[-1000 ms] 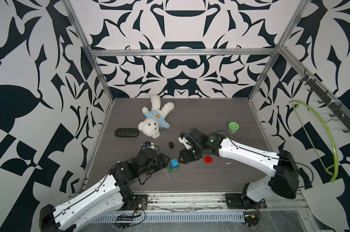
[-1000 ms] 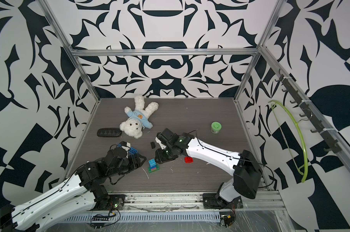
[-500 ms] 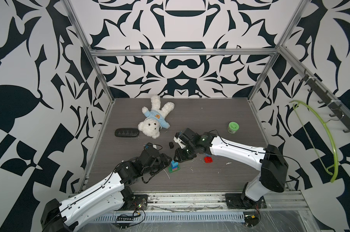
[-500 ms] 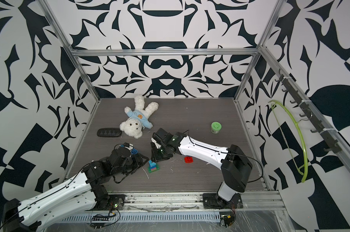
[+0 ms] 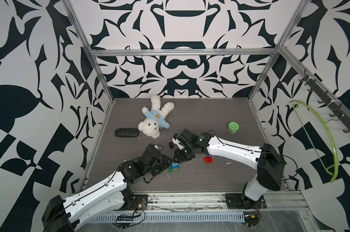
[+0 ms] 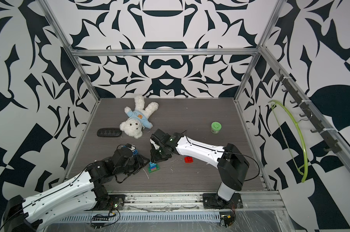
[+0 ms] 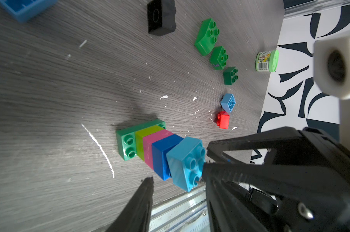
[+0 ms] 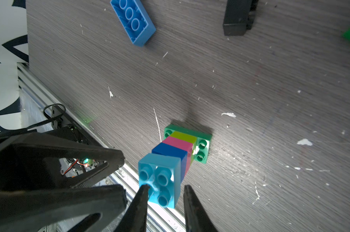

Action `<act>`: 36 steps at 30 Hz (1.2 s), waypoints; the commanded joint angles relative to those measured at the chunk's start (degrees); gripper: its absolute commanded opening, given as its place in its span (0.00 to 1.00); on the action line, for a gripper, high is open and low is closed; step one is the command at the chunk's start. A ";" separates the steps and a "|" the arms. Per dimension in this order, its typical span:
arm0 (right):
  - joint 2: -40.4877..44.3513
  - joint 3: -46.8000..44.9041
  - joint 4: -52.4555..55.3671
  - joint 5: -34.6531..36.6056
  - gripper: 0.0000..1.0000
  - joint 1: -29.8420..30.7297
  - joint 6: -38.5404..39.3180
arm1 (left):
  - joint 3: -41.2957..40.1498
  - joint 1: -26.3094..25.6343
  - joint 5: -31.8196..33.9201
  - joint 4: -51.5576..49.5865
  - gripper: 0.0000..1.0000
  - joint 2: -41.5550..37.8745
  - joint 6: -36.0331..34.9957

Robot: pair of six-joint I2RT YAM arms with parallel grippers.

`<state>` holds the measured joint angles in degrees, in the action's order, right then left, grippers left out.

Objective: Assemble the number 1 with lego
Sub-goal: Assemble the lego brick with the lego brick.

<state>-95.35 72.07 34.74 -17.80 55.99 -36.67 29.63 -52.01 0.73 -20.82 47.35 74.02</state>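
Note:
The lego tower stands on a green base with lime, pink, blue and light blue bricks stacked up. My left gripper is open around its light blue top brick; one finger touches it and the other stands apart. My right gripper is open and straddles the same brick from the other side, with a small gap at one finger. Loose lego lies around: a red brick, a black one, a blue plate and green bricks.
A white teddy bear and a black case lie at the back left. A green-lidded jar stands at the back right. A green hanger hangs on the right wall. The metal rail runs along the front edge.
Both grippers have moved in on the tower from either side, and both pairs of jaws have narrowed around its top brick.

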 commanded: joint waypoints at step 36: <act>-3.69 3.47 5.84 4.84 0.23 3.08 2.01 | -2.81 0.15 -1.55 2.19 0.36 2.79 0.91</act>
<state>-97.38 74.46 38.83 -15.40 58.15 -36.23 28.42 -52.01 -0.27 -18.92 50.09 75.02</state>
